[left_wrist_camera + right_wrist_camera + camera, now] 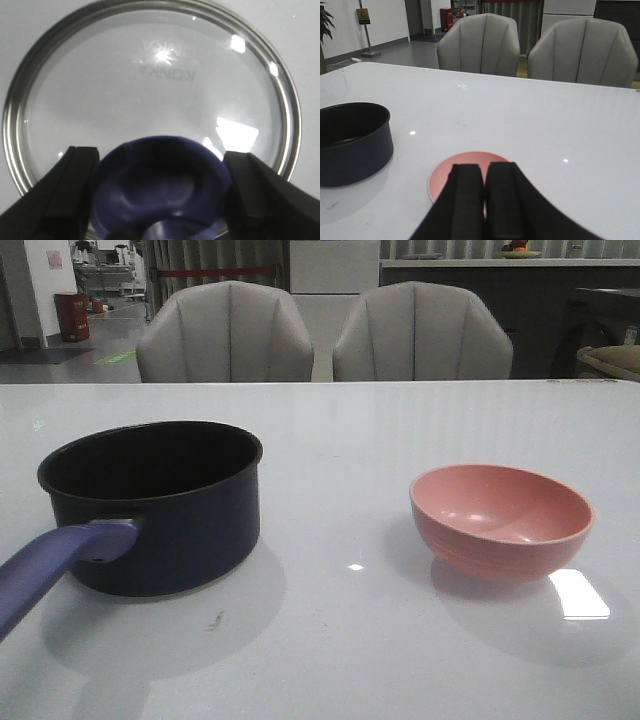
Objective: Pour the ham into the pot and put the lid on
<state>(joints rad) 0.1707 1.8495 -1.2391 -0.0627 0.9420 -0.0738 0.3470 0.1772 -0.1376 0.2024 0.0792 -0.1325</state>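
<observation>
The dark blue pot [170, 525] stands on the left of the table with its lighter blue handle [55, 560] pointing toward me; it also shows in the right wrist view [350, 145]. Its inside is dark and no ham shows in it or anywhere else. The glass lid [150, 90] lies flat on the white table and is out of the front view. My left gripper [161, 152] has its fingers [75, 190] against both sides of the lid's blue knob [160, 190]. My right gripper [484, 167] is shut and empty, well back from the pink bowl [445, 182].
The pink bowl [500, 520] stands on the right of the table and looks empty inside. Two grey chairs [225, 335] stand behind the table's far edge. Neither arm shows in the front view.
</observation>
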